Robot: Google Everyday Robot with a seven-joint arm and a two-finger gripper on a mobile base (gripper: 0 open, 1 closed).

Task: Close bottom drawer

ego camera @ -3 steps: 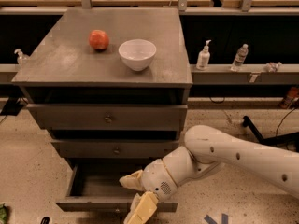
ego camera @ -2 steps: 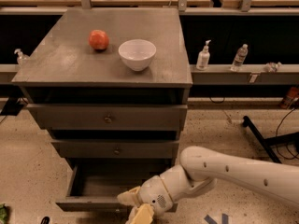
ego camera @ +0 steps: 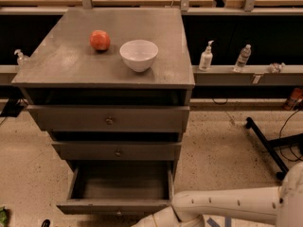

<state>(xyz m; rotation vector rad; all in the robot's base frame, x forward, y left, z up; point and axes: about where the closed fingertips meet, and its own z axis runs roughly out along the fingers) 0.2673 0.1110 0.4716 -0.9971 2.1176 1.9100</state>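
Note:
The bottom drawer (ego camera: 113, 205) of the grey cabinet stands pulled out towards me, and its shallow box (ego camera: 120, 181) looks empty. Its slim front panel sits near the lower edge of the camera view. The middle drawer (ego camera: 117, 151) and the top drawer (ego camera: 109, 119) are closed. My white arm (ego camera: 222, 205) comes in from the lower right and runs along just in front of the open drawer's right corner. My gripper is below the picture's lower edge and does not show.
A red apple (ego camera: 100, 40) and a white bowl (ego camera: 138, 55) sit on the cabinet top (ego camera: 61, 70). Bottles (ego camera: 205, 56) stand on a ledge to the right. A black stand leg (ego camera: 265, 145) lies on the speckled floor at the right.
My arm has dropped lower. The gripper, earlier seen at the drawer's front edge, has gone out of the picture at the bottom. The drawer stays open.

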